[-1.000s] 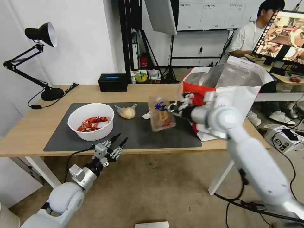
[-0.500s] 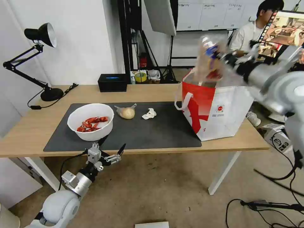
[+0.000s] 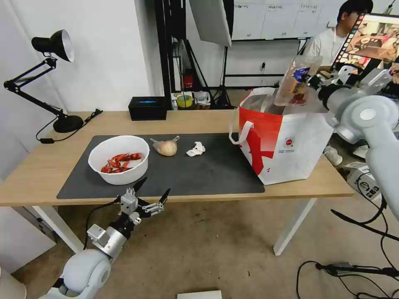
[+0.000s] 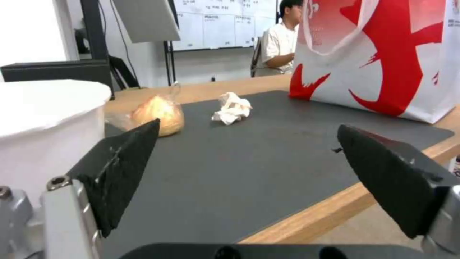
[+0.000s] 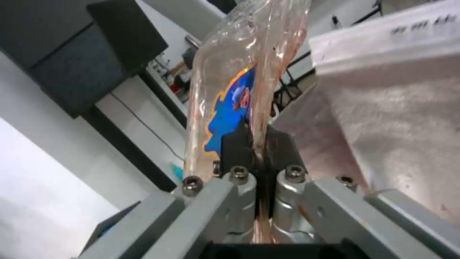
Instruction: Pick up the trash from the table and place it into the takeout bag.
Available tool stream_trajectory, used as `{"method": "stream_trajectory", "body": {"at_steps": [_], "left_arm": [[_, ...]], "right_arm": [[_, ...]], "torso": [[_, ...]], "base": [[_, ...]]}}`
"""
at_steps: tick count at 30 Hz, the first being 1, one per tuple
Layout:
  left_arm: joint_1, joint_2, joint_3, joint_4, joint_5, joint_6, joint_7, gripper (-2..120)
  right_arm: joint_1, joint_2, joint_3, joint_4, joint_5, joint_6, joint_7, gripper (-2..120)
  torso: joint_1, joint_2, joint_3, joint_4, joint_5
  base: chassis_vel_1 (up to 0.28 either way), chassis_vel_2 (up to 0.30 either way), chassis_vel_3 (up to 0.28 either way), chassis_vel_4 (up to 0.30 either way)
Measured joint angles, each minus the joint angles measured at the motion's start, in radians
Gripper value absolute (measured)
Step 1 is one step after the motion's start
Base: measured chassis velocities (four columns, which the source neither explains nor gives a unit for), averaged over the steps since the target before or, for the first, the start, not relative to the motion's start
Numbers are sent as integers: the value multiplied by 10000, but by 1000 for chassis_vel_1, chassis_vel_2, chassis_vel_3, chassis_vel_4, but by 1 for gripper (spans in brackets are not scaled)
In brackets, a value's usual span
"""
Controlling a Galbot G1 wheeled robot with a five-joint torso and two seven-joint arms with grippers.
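Note:
My right gripper (image 3: pixel 311 81) is shut on the edge of the clear hinged tray (image 3: pixel 296 79), holding it tilted over the open mouth of the red-and-white takeout bag (image 3: pixel 286 143). In the right wrist view the tray (image 5: pixel 239 86) is pinched between the fingers (image 5: pixel 238 145), beside the bag's silver lining (image 5: pixel 402 144). The white bowl of crayfish shells (image 3: pixel 119 159), the small clear bag with a tan lump (image 3: pixel 166 147) and the crumpled tissue (image 3: pixel 195 149) lie on the dark mat (image 3: pixel 187 176). Just below the table's front edge, my left gripper (image 3: pixel 152 192) stands open with nothing in it. The left wrist view shows the bowl (image 4: pixel 43 122), lump bag (image 4: pixel 158 113) and tissue (image 4: pixel 232 108).
A black desk lamp (image 3: pixel 54 45) stands at the table's (image 3: pixel 37 174) far left corner, with a black box (image 3: pixel 148 108) at the back edge. Behind the bag are a monitor (image 3: pixel 370 39) and a seated person. Cables run over the floor at the right.
My right arm has carried the tray up off the mat and over to the bag's mouth. The left gripper has shifted slightly and opened wider.

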Motion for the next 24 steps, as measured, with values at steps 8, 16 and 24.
{"method": "stream_trajectory", "body": {"at_steps": [8,16,24], "left_arm": [[-54,-1,37,47,-5,4,-28,100],[-219,41,246,128,-12,37,-91,100],[-424,258,335,172,-55,205,-221,100]], "right_arm": [[-504,-46,16,463,411,-275,368,0],[-929,-143,421,848,1568,-652,887,0],[-864,-232,576,836,2428,-887,1583,26]], "torso": [[0,0,0,-1,1],[0,0,0,-2,2],[0,0,-1,-1,0]], "base": [[0,0,0,0],[0,0,0,0],[0,0,0,0]]}}
